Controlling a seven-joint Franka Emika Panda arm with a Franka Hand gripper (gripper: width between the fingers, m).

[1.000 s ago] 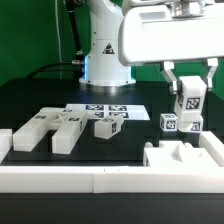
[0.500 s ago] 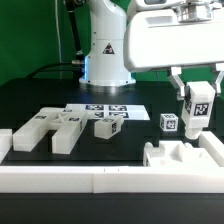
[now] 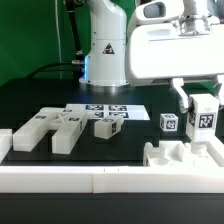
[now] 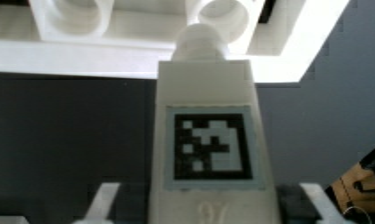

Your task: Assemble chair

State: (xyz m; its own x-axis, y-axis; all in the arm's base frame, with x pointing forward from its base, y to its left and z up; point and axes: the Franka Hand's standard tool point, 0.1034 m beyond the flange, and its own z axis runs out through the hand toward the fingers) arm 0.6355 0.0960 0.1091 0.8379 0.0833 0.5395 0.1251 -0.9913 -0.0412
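Holding the tagged post (image 3: 204,120) upright, the gripper (image 3: 201,100) had its fingers clamped on it, just above the notched slab (image 3: 185,157). Step likely needed the post tip centred over a slab socket, then straight descent, no tilt.

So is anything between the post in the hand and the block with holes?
No, nothing visible. The hand holds the post above the notched block; the small cube sits off to the side.

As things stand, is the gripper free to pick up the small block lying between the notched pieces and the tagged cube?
Probably not yet: the gripper is shut on a tagged post, so its jaws are occupied. Nothing covers the small block.
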